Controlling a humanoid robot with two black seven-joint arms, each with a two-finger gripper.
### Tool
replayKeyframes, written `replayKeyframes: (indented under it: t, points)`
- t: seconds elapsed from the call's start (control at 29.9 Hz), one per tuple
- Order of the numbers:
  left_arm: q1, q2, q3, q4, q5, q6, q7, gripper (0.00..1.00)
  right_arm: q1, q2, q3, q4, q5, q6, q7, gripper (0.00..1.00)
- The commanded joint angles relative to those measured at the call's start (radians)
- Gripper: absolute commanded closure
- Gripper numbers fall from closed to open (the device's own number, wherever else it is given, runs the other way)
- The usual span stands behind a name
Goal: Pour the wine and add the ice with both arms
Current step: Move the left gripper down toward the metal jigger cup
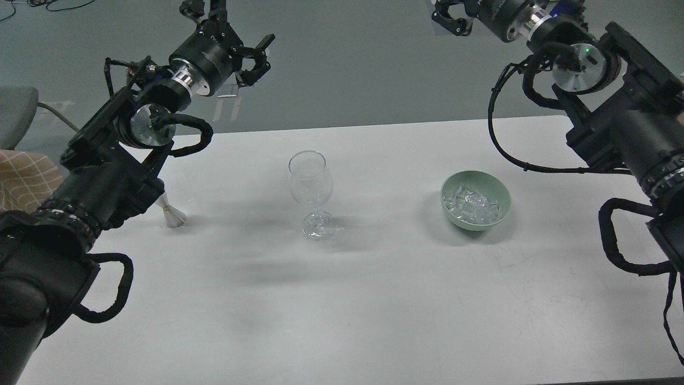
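A clear stemmed wine glass (311, 187) stands upright mid-table and looks empty. To its right, a pale green bowl (499, 193) holds a heap of clear ice (473, 204). No wine shows. My left arm's gripper (252, 60) hangs high above the table's far left edge, its claw fingers spread with nothing between them. The gripper of my right arm (451, 20) is raised at the top edge, far behind the bowl. It is partly cut off, so its state is unclear.
A small white tapered thing with a gold band (173, 216) pokes out from behind my left forearm. The white table (342, 299) fills the near view. A chair with a tan checked cushion (21, 176) stands off its left side.
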Motion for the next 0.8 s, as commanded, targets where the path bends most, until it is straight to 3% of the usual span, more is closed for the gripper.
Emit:
replayKeyframes:
  t: [0.0,0.43,0.6,0.77]
  points:
    - [-0.001,0.007,0.000,-0.003,0.000,0.000,0.000,0.02,0.003,-0.003,0.002,-0.001,0.001,0.000,-0.002,0.00]
    - [0.000,0.001,-0.008,0.006,-0.013,0.000,-0.004,0.02,0.008,-0.004,0.003,-0.001,0.001,-0.016,-0.005,0.00]
    - [0.001,0.013,-0.002,0.006,-0.001,0.000,-0.053,0.02,0.011,0.001,0.008,0.000,0.002,-0.014,-0.003,0.00]
    - [0.002,0.052,-0.005,0.006,-0.007,0.000,-0.057,0.02,0.011,0.005,0.005,0.000,0.004,-0.014,-0.007,0.00]
